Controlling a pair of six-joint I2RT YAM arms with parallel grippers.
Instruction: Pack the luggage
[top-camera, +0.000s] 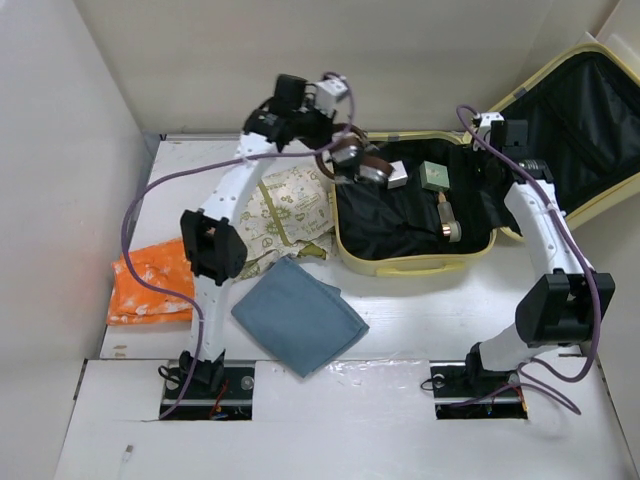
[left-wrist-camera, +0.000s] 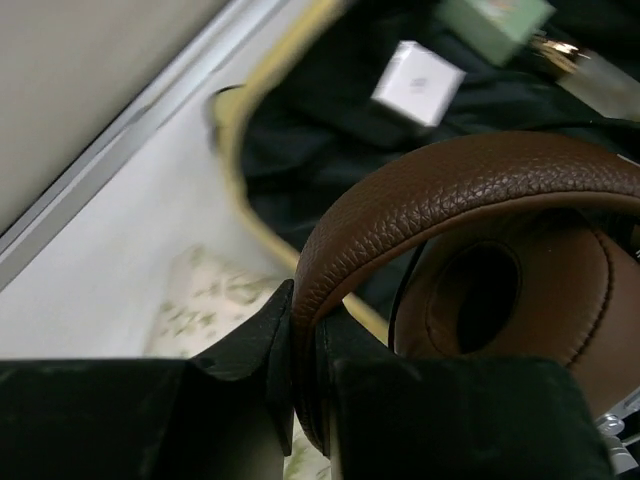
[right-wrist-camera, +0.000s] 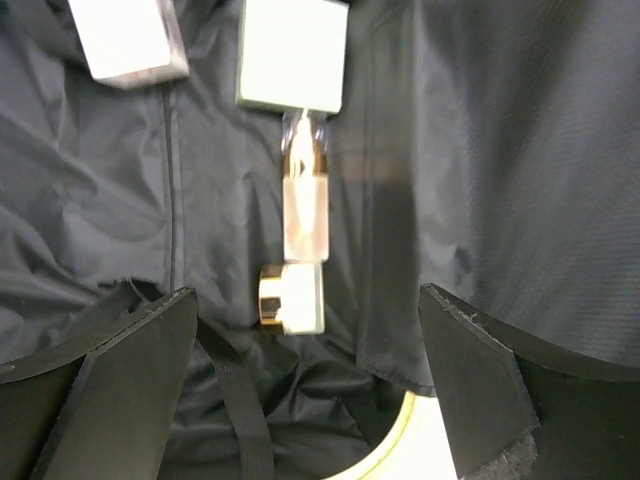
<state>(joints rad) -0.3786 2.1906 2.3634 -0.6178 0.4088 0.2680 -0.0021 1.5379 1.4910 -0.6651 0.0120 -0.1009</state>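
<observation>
Close-up, your left hand pinches the brown headphones over the luggage; your right hand is spread above a bottle.

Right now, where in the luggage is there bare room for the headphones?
Luggage: bare lining between the left wall, near rim and glass bottle. Crowded at back: white box, green box. Open right gripper hovers over the bottle.

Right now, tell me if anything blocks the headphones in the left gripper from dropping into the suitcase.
Nothing visible does. The left gripper holds the headphones by the headband over the left end of the luggage, with bare black lining below. The white box, green box and bottle lie further right, beside that spot.
</observation>
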